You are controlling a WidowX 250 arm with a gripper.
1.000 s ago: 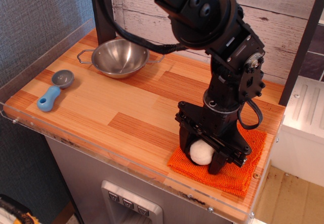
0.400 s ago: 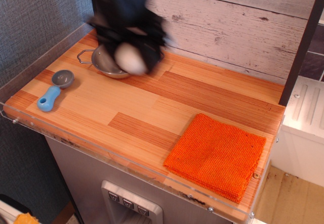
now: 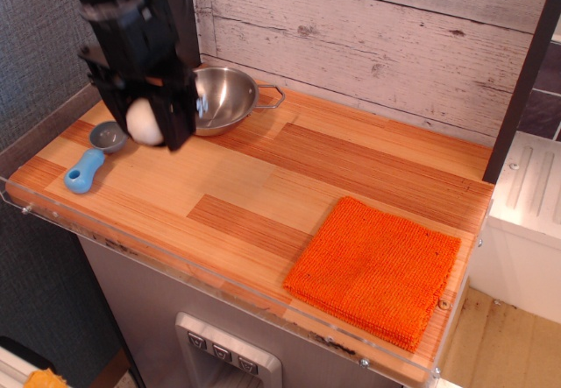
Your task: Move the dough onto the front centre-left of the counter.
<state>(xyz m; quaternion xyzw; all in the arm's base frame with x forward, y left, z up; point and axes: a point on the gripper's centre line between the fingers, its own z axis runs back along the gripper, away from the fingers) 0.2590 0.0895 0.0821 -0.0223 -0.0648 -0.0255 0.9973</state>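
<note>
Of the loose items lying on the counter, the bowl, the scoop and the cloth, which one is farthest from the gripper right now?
The orange cloth: it lies at the front right, while the gripper, holding the dough, is at the far left beside the steel bowl and blue scoop.

The small, soft white ball of dough (image 3: 145, 122) is hanging in the air above the left end of the desk (image 3: 263, 186), a long rectangular wooden top of light and reddish-brown planks edged with clear acrylic. It is sitting between the black fingers (image 3: 180, 121), with only its rounded pale face showing. The front centre-left of the desk is lying bare below and to the right of it.
</note>
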